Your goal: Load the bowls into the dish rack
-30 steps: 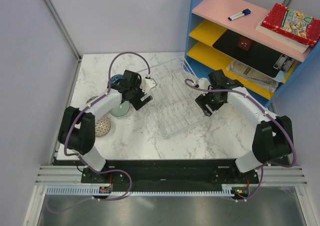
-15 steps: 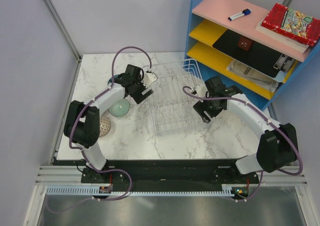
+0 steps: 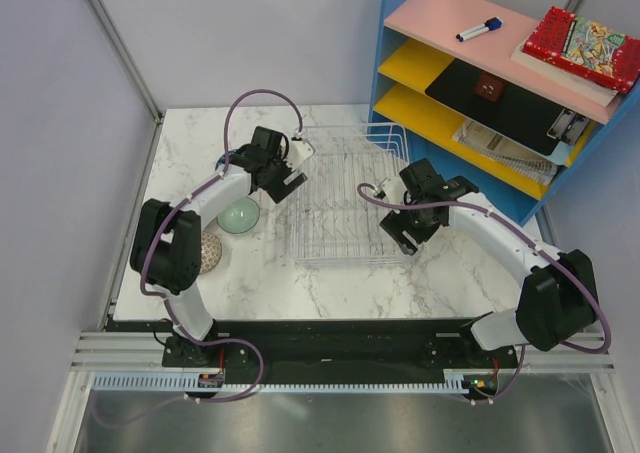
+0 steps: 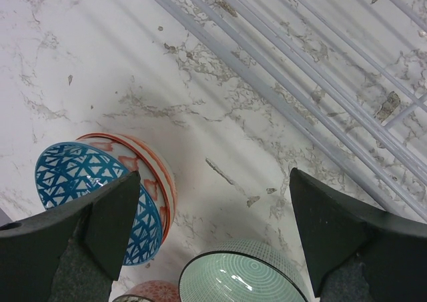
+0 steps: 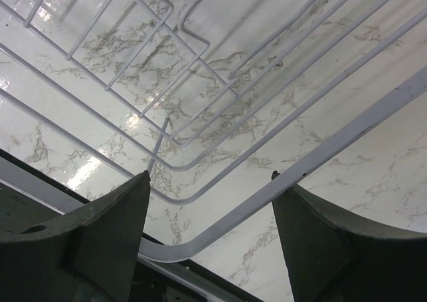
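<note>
The dish rack (image 3: 338,211), a see-through tray of thin silvery wire, lies square in the middle of the marble table. My left gripper (image 3: 285,181) is open and empty at the rack's left edge. Its wrist view shows the rack's wires (image 4: 320,62), a blue patterned bowl (image 4: 77,179) nested in a red-striped bowl (image 4: 157,175), and a green bowl (image 4: 243,279). The green bowl (image 3: 240,214) sits left of the rack. My right gripper (image 3: 398,235) is open over the rack's front right corner. The rim bar (image 5: 300,165) runs between its fingers, against the right fingertip (image 5: 293,192).
A red patterned bowl (image 3: 206,253) sits near the table's left front, and its edge shows in the left wrist view (image 4: 150,293). The blue shelf unit (image 3: 480,93) with a marker, books and trays stands at the back right, close to the rack's far corner.
The dish rack has swung from a diagonal lie to square with the table, its front end going left and its back end right. The right gripper moved left and forward with it; the left gripper moved slightly back.
</note>
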